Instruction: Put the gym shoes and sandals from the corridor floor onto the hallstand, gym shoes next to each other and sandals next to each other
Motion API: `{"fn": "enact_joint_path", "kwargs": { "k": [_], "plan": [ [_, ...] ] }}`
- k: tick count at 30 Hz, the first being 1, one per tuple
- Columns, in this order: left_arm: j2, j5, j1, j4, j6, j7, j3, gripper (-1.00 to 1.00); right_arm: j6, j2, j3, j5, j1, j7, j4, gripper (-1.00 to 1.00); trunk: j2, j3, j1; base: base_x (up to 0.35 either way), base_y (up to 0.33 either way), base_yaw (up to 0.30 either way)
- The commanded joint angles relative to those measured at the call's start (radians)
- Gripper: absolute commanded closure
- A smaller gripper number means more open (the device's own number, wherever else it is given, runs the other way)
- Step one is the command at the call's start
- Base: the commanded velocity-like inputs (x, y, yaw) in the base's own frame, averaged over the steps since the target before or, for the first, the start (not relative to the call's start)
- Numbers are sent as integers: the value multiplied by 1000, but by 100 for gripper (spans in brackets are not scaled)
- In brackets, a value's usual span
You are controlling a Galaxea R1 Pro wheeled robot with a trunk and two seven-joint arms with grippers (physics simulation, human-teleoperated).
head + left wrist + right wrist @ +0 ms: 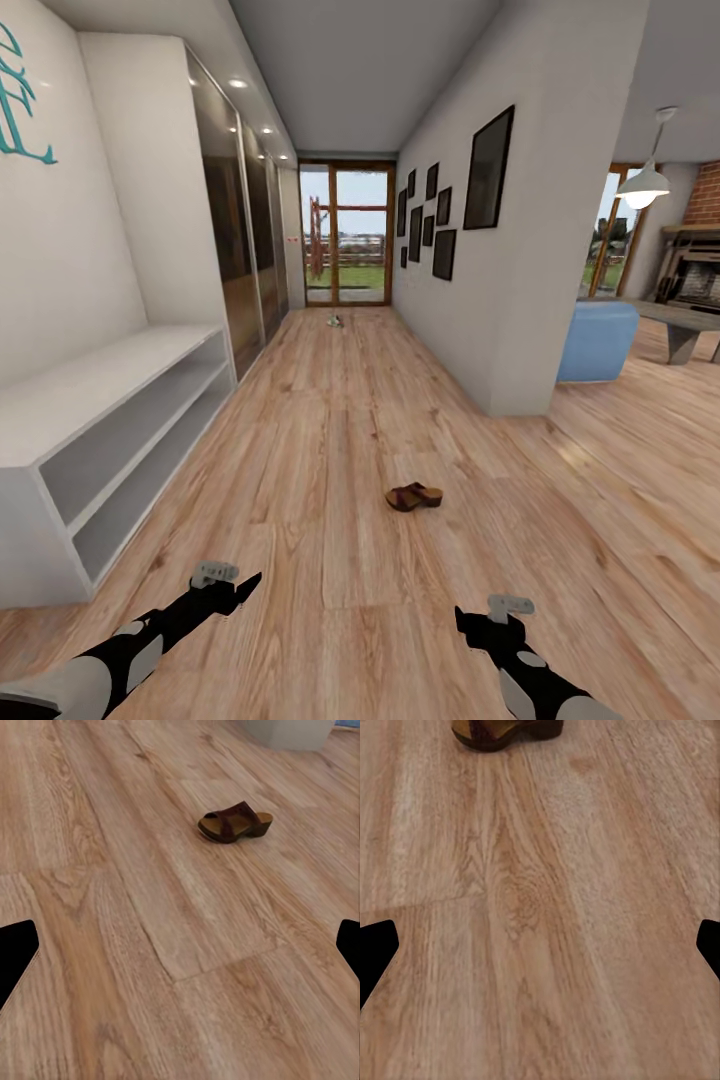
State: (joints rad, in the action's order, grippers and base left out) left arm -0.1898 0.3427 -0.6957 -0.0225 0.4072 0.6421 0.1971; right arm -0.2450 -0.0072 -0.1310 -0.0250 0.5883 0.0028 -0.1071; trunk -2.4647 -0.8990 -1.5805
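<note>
One dark-brown sandal (413,496) with a tan footbed lies on the wood-plank corridor floor (330,420), ahead of both arms and slightly right of centre. It also appears in the left wrist view as the sandal (235,821) and, cut off at the frame edge, in the right wrist view as the sandal (506,731). My left gripper (250,582) and right gripper (462,616) hover low over the floor, short of the sandal. Both stand open and empty: left gripper (184,949), right gripper (544,949). A small pale object (336,321) lies far down the corridor, too small to identify.
A low white unit (110,420) with a bench top and two open shelves runs along the left wall; I cannot tell whether it is the hallstand. Mirrored wardrobe doors (240,240) follow it. A wall corner (520,400) and a blue pouf (598,340) stand at right.
</note>
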Motion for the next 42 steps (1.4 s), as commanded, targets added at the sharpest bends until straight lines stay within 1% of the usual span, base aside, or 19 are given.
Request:
{"fn": "enact_joint_path", "kwargs": {
  "k": [1, 10, 42],
  "plan": [
    [0, 9, -1, 1, 4, 3, 8, -100, -4, 0, -6, -3, 1, 0, 1, -100, 0, -1, 0, 348, -5, 0],
    [0, 9, -1, 1, 4, 2, 8, -100, -4, 3, -5, -3, 1, 0, 1, -100, 0, -1, 0, 347, -96, 0],
    [0, 9, -1, 1, 4, 2, 8, -100, -4, 4, -6, -3, 1, 0, 1, -100, 0, -1, 0, 344, -145, 0]
  ]
}}
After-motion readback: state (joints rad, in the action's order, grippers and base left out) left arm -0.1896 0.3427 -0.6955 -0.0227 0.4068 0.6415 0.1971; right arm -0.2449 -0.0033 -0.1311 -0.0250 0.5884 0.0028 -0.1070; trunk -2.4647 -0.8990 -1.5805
